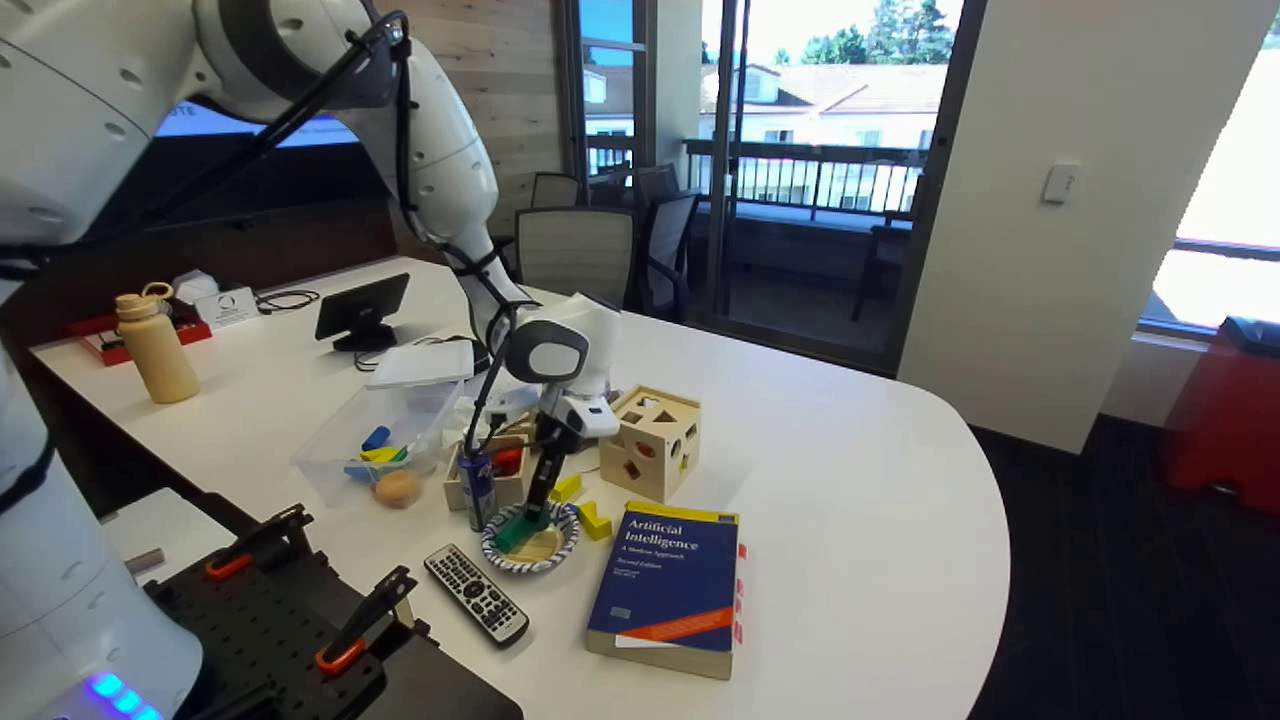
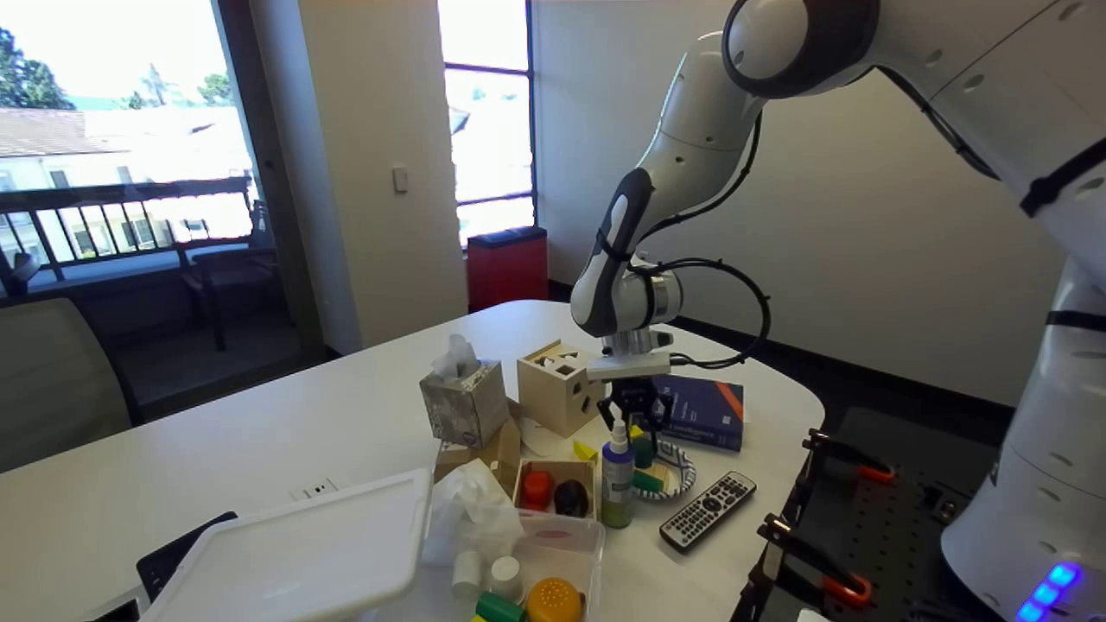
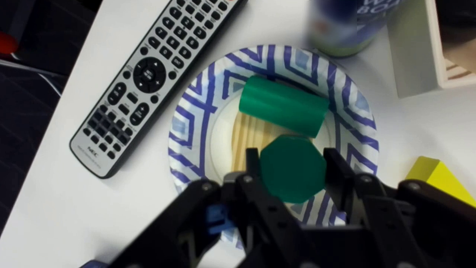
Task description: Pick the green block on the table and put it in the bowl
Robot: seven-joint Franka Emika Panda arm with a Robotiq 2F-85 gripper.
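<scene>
The white table (image 1: 850, 480) is spread around the patterned bowl (image 3: 189, 141). The robot arm (image 1: 450, 140) is held stretched out, its far end placed above the bowl. In an exterior view, the wooden cube box (image 1: 650, 465) is seen beyond the bowl, and the blue book (image 1: 665, 590) is laid flat near the bowl. The spray bottle (image 2: 617, 488) is stood upright close to the bowl's rim, and the remote control (image 3: 150, 74) is laid just beside the bowl.

Over the bowl, the green block (image 3: 293, 175) is clamped by the gripper (image 3: 293, 162), gripped between 2 fingertips on opposite sides. Its flat, many-sided end is shown face-on in the wrist view; its long axis appears upright, pointed down toward the bowl. Whether anything in the bowl is touched by it cannot be told.

A green cylinder (image 3: 284, 106) is laid on its side inside the bowl, its long axis slanted across it. Just outside the bowl, 2 yellow pieces (image 1: 597, 525) are seen.
</scene>
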